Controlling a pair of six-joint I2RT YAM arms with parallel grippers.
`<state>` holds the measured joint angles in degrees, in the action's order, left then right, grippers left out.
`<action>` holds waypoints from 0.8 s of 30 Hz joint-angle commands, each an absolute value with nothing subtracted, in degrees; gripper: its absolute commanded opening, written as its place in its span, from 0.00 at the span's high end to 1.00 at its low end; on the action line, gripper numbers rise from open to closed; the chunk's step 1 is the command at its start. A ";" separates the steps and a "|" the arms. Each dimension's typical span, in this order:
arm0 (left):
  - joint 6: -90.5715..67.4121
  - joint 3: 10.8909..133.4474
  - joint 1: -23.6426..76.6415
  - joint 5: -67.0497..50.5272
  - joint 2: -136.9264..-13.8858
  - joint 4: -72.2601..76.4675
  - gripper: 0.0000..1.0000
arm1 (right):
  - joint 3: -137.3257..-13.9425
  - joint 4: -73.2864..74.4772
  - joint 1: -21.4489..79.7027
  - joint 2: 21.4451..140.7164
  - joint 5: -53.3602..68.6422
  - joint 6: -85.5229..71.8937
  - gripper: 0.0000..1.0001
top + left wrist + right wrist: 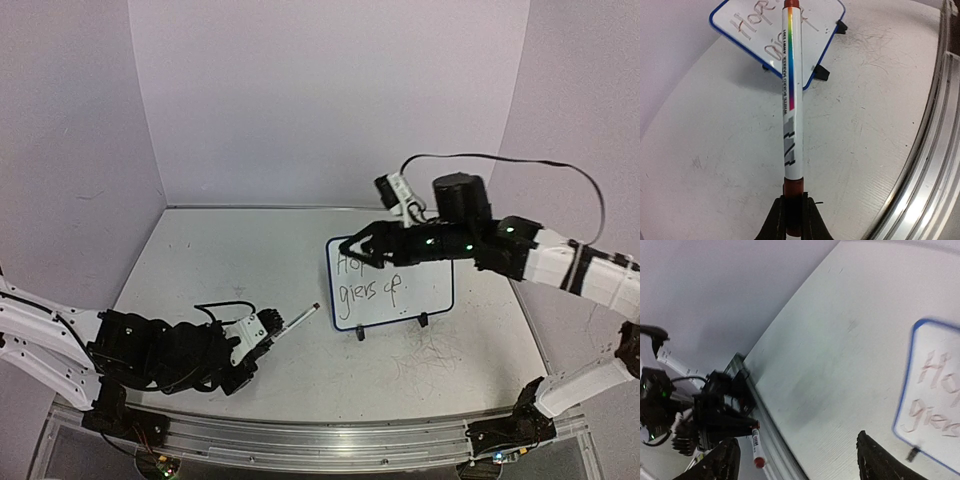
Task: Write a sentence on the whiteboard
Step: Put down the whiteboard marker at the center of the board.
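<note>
1. Two arms reach over the white tabletop (230, 260), the left one low at the near left, the right one stretched in from the right side.
2. The whiteboard (400, 290) stands propped on the tabletop right of centre, on two black clip feet (361, 333), its face tilted toward the arms.
3. The sentence (368, 293) runs across the board in two thin dark lines. From above, the lower line reads roughly "gives up."; the upper line begins "Ho" and the rest is hidden behind the right arm.
4. The left tool (262, 328) is pinched narrow on a marker (300, 320), holding it by the red end nearest the wrist.
5. In the left wrist view the marker (791, 100) has a white barrel with a rainbow stripe, and its far end points at the whiteboard (750, 30). From above, the marker's tip is a small gap away from the board's left edge.
6. The right tool (365, 245) stands wide at the board's upper left corner, with nothing between its fingers (725, 460).
7. Whether it touches the frame is hard to say; the right wrist view is blurred there.
</note>
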<state>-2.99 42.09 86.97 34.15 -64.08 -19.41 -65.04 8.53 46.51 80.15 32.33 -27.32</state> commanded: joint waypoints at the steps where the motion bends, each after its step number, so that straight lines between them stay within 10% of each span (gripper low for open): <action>1: -30.01 38.83 85.69 35.75 -63.55 -17.98 1.00 | -69.74 14.50 46.82 64.98 0.21 -20.31 0.10; 16: -69.70 32.33 63.69 25.14 -73.02 -18.93 0.91 | -68.80 17.93 46.79 49.12 -10.64 -16.48 0.02; 24: -63.78 40.40 59.16 24.97 -67.35 -26.90 0.30 | -73.78 22.10 46.82 46.25 -17.30 -15.49 0.02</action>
<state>-66.64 32.97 61.41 24.46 -72.85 -21.62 -68.24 19.67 46.59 46.50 -10.70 -16.89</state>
